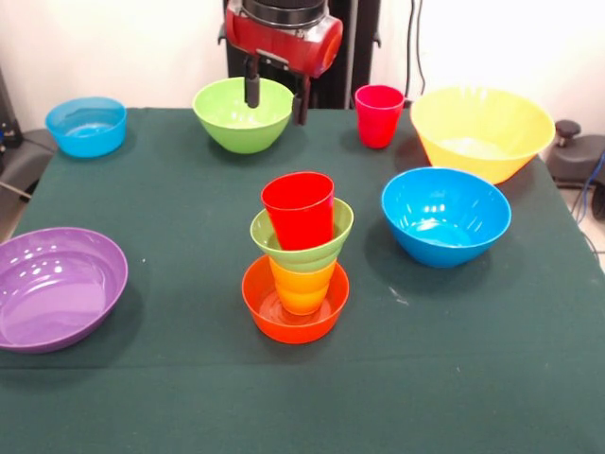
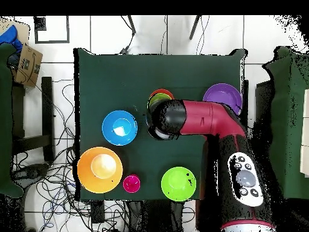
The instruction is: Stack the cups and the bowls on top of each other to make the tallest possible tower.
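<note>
Claw (image 1: 276, 99) released, fingers apart, apparently holding nothing; raised behind the tower (image 1: 298, 255).

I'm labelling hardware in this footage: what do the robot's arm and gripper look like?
The arm has a glossy red shell with black joints. In the overhead view its lower link is black with a grey oval button panel. A round black cap tops the wrist. The gripper has two short dark fingers hanging below a red, black-edged housing.
</note>
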Robot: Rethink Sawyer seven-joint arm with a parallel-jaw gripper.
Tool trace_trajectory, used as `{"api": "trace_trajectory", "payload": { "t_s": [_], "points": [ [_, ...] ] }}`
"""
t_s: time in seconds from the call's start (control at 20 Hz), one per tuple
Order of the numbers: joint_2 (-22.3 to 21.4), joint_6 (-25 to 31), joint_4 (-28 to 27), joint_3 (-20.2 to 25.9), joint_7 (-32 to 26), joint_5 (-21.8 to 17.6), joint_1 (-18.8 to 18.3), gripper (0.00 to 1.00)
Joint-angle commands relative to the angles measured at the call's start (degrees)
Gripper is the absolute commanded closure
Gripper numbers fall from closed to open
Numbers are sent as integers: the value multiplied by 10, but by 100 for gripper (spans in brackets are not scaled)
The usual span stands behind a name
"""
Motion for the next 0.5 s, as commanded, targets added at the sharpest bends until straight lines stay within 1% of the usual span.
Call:
{"api": "trace_trajectory", "payload": {
  "t_s": [0.05,0.5],
  "points": [
    [19,-56,55,81,-175,-62,-41,0],
    [11,-60,71,111,-176,-87,-78,0]
  ]
}}
